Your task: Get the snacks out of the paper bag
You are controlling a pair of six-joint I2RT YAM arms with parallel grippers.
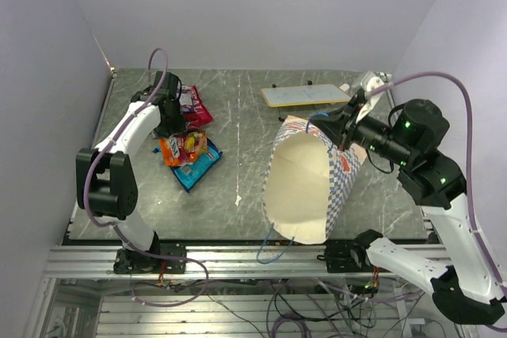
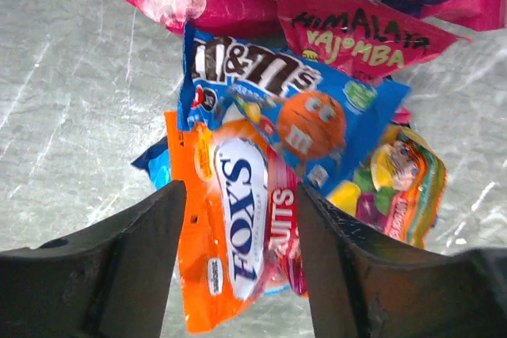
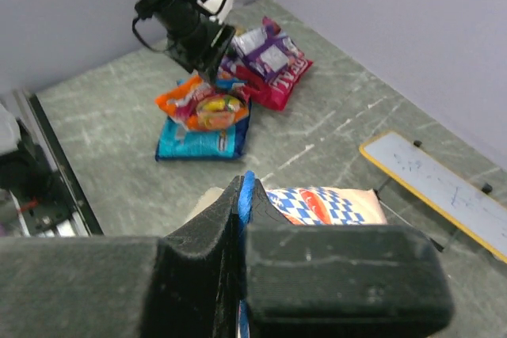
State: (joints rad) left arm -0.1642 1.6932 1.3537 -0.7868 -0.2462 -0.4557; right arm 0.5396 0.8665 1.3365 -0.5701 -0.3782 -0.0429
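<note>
Over snacks (image 2: 261, 164), left gripper (image 2: 238, 219) parted, right gripper (image 3: 242, 195) seemingly pinching paper bag (image 1: 346, 180)

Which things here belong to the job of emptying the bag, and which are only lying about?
Belong to the job:
- paper bag
- snacks, piled outside it, such as the orange packet and blue packet
- left fingers, open over the pile
- right fingers, shut on the paper bag

Only lying about:
- white board, beyond the bag
</note>
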